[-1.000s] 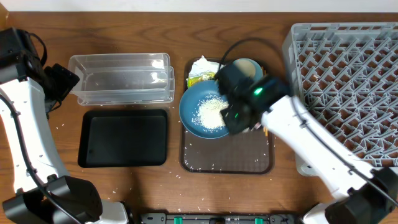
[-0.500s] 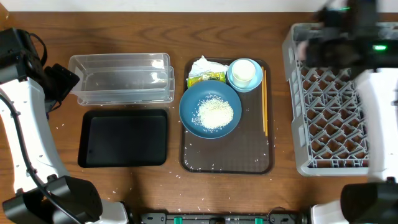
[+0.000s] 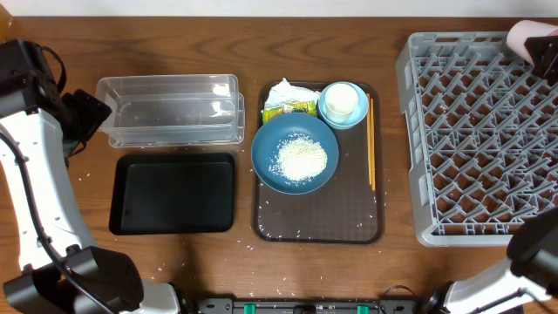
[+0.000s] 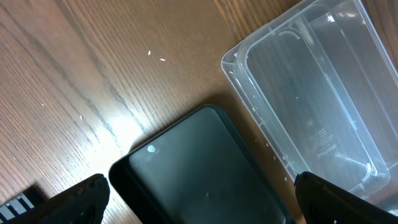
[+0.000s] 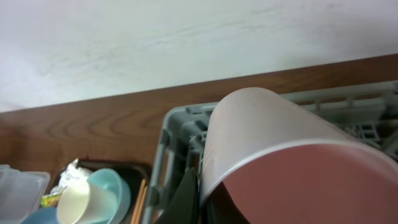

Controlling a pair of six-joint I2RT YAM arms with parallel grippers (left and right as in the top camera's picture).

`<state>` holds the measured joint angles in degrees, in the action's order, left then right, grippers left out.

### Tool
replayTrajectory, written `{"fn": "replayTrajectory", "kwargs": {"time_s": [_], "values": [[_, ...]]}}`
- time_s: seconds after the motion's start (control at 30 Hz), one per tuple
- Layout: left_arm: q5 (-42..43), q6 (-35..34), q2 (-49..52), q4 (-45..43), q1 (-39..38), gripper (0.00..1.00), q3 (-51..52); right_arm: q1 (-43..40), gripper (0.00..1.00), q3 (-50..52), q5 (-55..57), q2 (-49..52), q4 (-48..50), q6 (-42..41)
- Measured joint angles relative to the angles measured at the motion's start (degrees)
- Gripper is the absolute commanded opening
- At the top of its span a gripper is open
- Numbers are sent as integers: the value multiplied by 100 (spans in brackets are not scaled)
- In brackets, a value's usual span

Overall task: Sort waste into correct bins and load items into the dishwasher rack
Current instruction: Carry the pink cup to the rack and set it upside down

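Observation:
A pink cup (image 5: pixel 280 149) fills the right wrist view, tilted on its side, and my right gripper (image 5: pixel 202 205) is shut on its rim. From overhead the pink cup (image 3: pixel 528 35) hangs over the far right corner of the grey dishwasher rack (image 3: pixel 488 148). The dark-blue bowl (image 3: pixel 295 155) holds the rice (image 3: pixel 301 159). A white cup (image 3: pixel 342 101) sits in the light-blue bowl (image 3: pixel 327 109). Napkin (image 3: pixel 286 91), wrapper (image 3: pixel 289 108) and chopsticks (image 3: pixel 371 144) lie on the brown tray. My left gripper (image 4: pixel 211 214) stands open above the black tray (image 4: pixel 193 168), beside the clear tub (image 4: pixel 311 81).
The brown serving tray (image 3: pixel 318 222) sits mid-table between the bins and the rack. Stray rice grains dot the wood near the black tray (image 3: pixel 174 194) and clear tub (image 3: pixel 170 109). The left arm (image 3: pixel 35 166) stands along the table's left edge.
My right arm has swung from over the brown tray to the rack's far right corner with the pink cup. The left arm has not moved.

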<state>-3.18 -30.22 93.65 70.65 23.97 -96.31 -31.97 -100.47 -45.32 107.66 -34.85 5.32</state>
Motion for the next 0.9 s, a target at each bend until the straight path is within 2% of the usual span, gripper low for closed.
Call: {"fn": "replayTrajectory", "kwargs": {"time_s": [0.17, 0.27, 0.37, 0.6, 0.9], "values": [[2, 0, -2, 0, 0, 98, 0, -210, 1, 7, -1102, 922, 1152, -87], [4, 0, -2, 2, 0, 98, 0, -339, 1, 11, -2083, 1405, 2277, -376], [2, 0, 0, 0, 0, 98, 0, -463, 1, 9, -2693, 1705, 2992, -879], [2, 0, 0, 0, 0, 98, 0, -645, 1, 9, -2835, 2208, 3220, -1821], [2, 0, 0, 0, 0, 98, 0, -957, 1, 4, -3036, 2697, 3235, -2581]]}}
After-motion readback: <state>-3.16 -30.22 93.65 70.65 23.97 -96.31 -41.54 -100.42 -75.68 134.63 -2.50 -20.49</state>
